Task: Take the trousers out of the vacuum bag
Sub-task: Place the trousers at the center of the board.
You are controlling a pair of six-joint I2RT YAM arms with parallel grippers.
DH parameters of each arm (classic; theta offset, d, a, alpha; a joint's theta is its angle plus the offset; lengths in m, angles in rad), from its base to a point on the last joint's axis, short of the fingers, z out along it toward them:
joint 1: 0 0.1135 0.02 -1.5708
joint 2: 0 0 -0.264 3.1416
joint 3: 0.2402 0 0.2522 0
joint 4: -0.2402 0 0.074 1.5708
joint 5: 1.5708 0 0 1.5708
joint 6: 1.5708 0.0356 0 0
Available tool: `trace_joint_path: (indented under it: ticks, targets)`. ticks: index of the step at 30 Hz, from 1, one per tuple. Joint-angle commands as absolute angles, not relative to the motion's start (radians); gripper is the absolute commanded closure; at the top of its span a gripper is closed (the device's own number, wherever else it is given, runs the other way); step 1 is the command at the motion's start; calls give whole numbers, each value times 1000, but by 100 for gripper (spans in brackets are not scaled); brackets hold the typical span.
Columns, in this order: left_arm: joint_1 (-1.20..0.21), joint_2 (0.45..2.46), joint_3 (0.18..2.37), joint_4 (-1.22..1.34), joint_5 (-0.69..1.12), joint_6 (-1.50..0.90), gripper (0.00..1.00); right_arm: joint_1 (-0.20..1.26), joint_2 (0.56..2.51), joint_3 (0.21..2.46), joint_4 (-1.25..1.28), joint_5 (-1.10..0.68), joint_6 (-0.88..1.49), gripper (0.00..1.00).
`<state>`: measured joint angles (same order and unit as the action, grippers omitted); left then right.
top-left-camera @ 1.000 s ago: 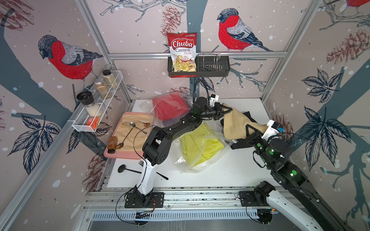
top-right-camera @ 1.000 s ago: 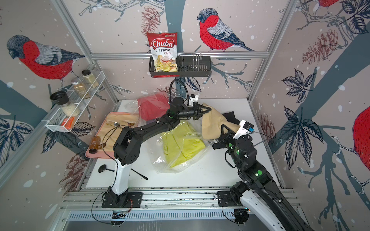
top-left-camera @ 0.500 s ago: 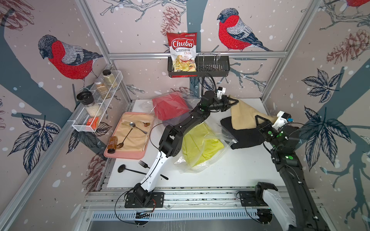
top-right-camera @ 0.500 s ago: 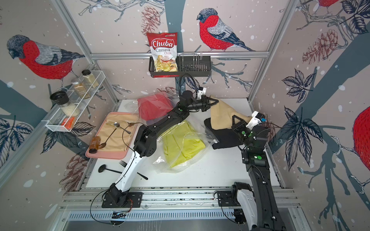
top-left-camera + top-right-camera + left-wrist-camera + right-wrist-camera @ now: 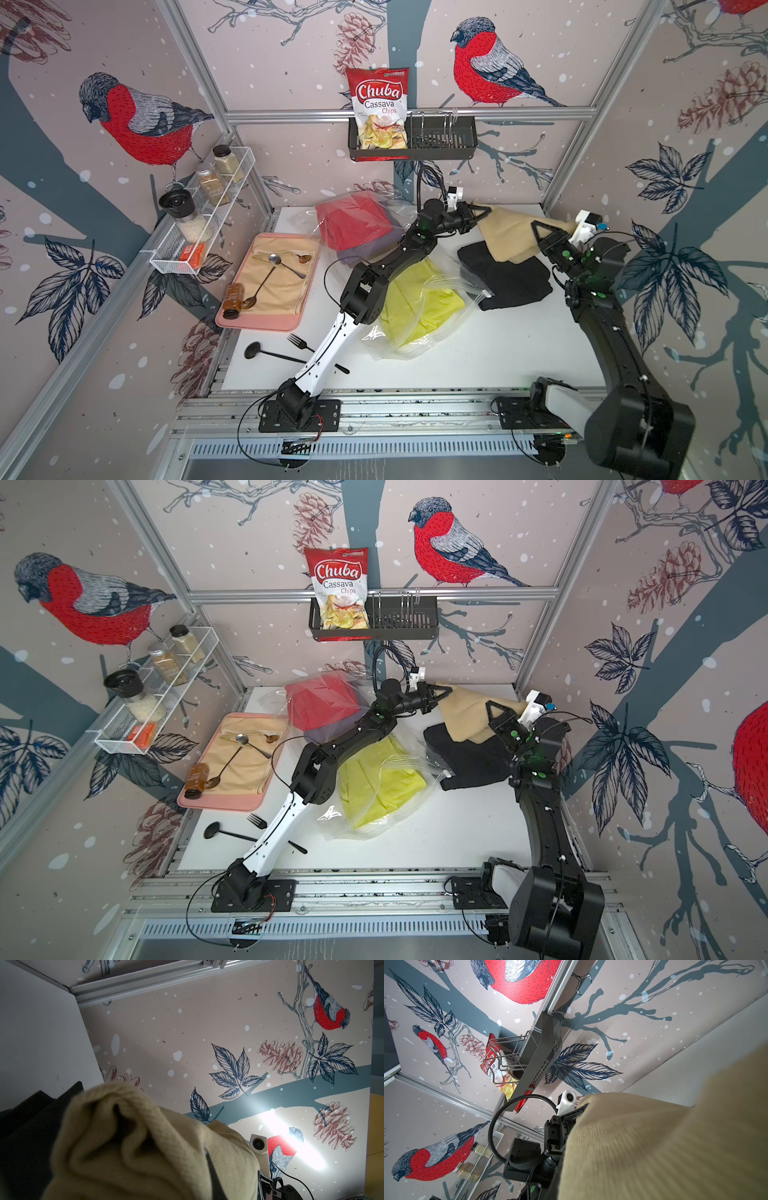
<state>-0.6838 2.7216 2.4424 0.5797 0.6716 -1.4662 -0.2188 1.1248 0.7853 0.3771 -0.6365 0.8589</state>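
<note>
The left gripper (image 5: 484, 212) was pinched narrow on one end of the mustard-brown trousers (image 5: 509, 241), and the right gripper (image 5: 538, 230) was clamped on the opposite end, so the cloth hung spread between the two arms at the back right of the table (image 5: 498, 353). In the left wrist view the bunched ribbed fabric (image 5: 145, 1147) filled the foreground and hid the fingers; in the right wrist view the same cloth (image 5: 675, 1147) covered much of the picture, blurred up close. These trousers were wholly outside the vacuum bag (image 5: 399, 347), and their lower part overlapped the black trousers (image 5: 515, 280), which lay folded on the bare table, also out of the plastic. The yellow-green trousers (image 5: 415, 307) sat inside the crinkled clear bag near the middle of the table, partly under the left arm. Toward the back, the red trousers (image 5: 353, 222) lay on the purple trousers (image 5: 361, 255) with clear plastic over them; whether this was the same bag could not be told. A pink tray (image 5: 257, 323) stood well to the left, and a chips packet (image 5: 378, 108) stood in the wall basket.
</note>
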Motion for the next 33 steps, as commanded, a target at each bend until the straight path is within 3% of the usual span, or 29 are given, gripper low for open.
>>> trace_joint_path:
  ticks: [1, 7, 14, 33]
  targets:
    - [-681, 2738, 2454, 642, 651, -1449, 100, -221, 1185, 838, 569, -682, 826, 100]
    - [-674, 2796, 2480, 646, 633, -1442, 100, -202, 1312, 897, 562, -685, 743, 100]
    - [-673, 2842, 2462, 673, 644, -1455, 100, -185, 1368, 795, 638, -724, 735, 100]
    - [-614, 2614, 1988, 792, 750, -1434, 100, -119, 1006, 350, 548, -709, 975, 97]
